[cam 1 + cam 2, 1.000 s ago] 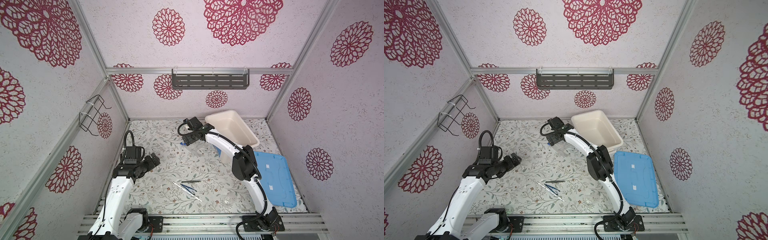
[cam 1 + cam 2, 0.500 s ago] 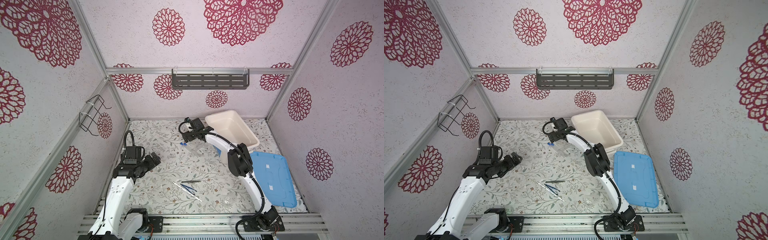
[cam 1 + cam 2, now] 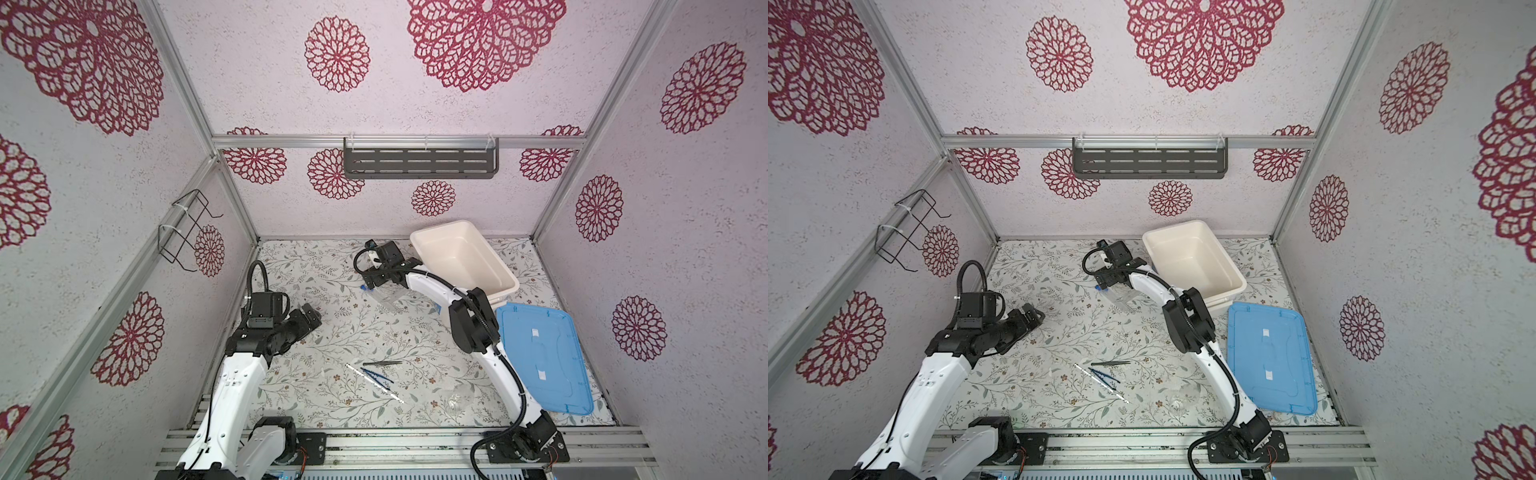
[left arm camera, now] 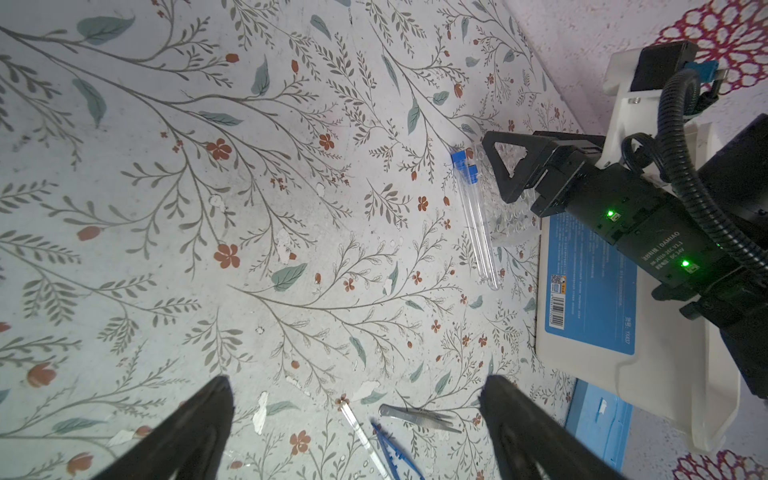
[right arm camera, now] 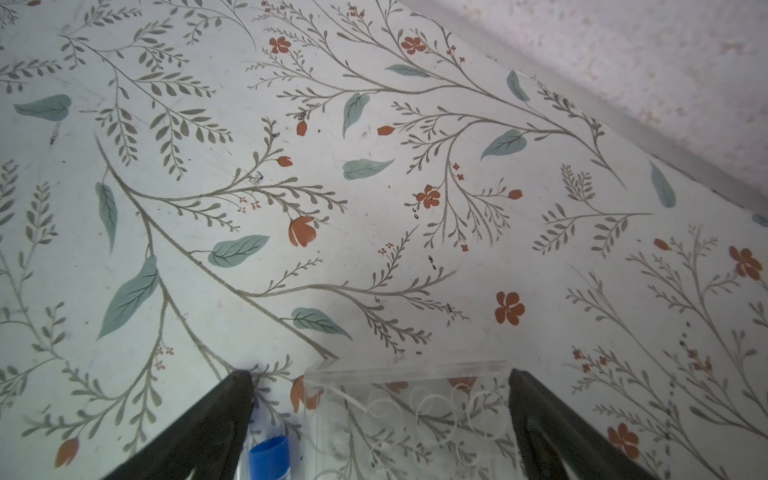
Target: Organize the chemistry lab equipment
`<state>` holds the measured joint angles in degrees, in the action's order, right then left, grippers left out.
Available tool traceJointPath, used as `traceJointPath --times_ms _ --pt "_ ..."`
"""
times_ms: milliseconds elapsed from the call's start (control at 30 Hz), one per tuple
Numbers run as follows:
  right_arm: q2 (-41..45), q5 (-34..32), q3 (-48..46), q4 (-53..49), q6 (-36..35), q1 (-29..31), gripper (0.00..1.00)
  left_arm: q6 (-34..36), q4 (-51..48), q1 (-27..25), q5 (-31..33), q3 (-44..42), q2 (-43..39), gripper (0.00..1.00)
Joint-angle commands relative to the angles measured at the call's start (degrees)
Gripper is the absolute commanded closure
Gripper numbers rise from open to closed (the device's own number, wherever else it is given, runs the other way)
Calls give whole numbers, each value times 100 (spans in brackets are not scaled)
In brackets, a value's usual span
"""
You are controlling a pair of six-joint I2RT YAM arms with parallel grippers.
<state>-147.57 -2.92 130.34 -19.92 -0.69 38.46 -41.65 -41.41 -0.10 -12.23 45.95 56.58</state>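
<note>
Your right gripper point(image 5: 380, 374) has its jaws spread wide and pinches nothing. They stand on both sides of the see-through plastic tube holder point(image 5: 415, 399), which lies near the back edge of the tabletop point(image 3: 316, 266), just beside the big white plastic tub point(image 3: 441, 227). The clear thin tubes with blue caps point(image 4: 478, 224) lie just beside the holder, one cap close to a finger. If you close now, I think this finger can catch the cap, and the tubes roll away or the slippery holder tips. The tub and the back wall point(image 3: 374, 208) leave little room there; the left half of the tabletop is open. Your left gripper point(image 4: 356, 378) is spread too, and empty. The dark metal tweezers point(image 3: 382, 363), blue plastic tweezers point(image 3: 376, 375) and thin white stick point(image 3: 392, 395) lie near the front edge, and the small clear vessel point(image 3: 457, 399) is close to your right arm point(image 3: 498, 365), so mind it
</note>
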Motion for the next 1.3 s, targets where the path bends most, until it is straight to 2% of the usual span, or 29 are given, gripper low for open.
traceJointPath --times_ms 0,367,733,1267 --pt "-1 -143 220 104 -197 -51 1 -72 111 19 -29 -73 10 3" --pt "-173 520 428 -193 -161 -209 1 -114 177 19 -95 -110 37 3" --pt "-354 537 516 -319 -222 -215 2 -115 250 18 -130 -109 156 3" --pt "-295 683 677 -354 -513 -242 20 -186 363 10 -101 -337 64 3"
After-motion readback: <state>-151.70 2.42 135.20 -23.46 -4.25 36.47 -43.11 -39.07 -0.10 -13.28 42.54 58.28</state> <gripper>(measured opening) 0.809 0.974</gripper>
